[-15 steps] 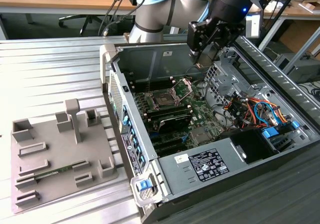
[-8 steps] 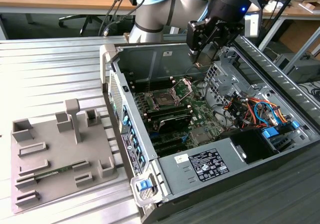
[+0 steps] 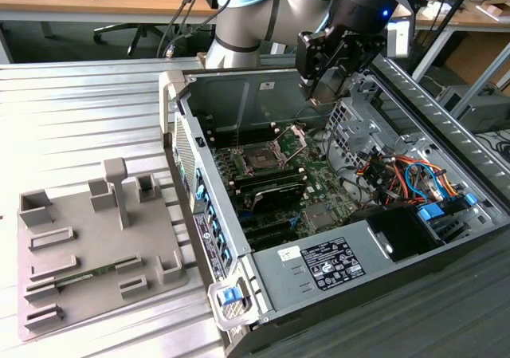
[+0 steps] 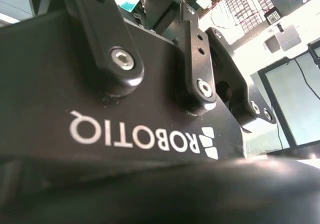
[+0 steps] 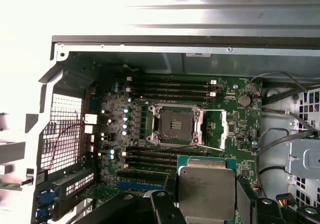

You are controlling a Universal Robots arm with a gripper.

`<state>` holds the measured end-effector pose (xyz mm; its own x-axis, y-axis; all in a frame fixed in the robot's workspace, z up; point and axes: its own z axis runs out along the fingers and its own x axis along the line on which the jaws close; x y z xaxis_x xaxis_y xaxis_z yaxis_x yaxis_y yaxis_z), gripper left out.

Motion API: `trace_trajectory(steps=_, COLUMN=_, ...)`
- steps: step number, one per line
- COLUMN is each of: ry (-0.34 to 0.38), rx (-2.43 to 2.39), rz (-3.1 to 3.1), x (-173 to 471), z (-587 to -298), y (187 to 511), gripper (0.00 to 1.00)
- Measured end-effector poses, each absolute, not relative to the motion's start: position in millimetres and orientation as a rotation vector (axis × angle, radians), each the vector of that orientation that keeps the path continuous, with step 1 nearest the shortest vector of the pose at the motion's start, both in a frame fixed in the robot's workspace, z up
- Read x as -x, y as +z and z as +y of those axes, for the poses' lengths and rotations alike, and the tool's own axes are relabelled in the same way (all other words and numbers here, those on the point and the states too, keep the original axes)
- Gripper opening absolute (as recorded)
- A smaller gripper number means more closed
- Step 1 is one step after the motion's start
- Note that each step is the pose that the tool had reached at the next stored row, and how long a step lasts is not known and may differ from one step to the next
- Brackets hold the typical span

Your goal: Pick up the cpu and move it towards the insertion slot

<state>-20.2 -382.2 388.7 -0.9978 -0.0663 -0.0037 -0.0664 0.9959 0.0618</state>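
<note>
While the black hand (image 5: pixel 207 204) grips the flat silvery-topped square cpu (image 5: pixel 206 191), the metal-framed, dark-centred insertion slot (image 5: pixel 176 125) lies just beyond — unobstructed.

White brand lettering (image 4: pixel 145 136) marks the gripper (image 4: pixel 165 9) body.

exterior view: high, oblique onto open computer case (image 3: pixel 335 214) | first wrist view: straight down onto motherboard (image 5: pixel 165 134), shared | second wrist view: close on end effector (image 4: pixel 190 14) body

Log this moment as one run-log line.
gripper: shut on cpu | position: above open computer case | insertion slot: empty, bracket open | cpu: not yet at slot
</note>
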Motion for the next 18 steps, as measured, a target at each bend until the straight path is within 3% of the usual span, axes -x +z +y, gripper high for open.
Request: trace_trajectory(steps=18, ry=0.097, rx=0.104, rz=3.137, x=20, z=-371, y=388, gripper=0.55)
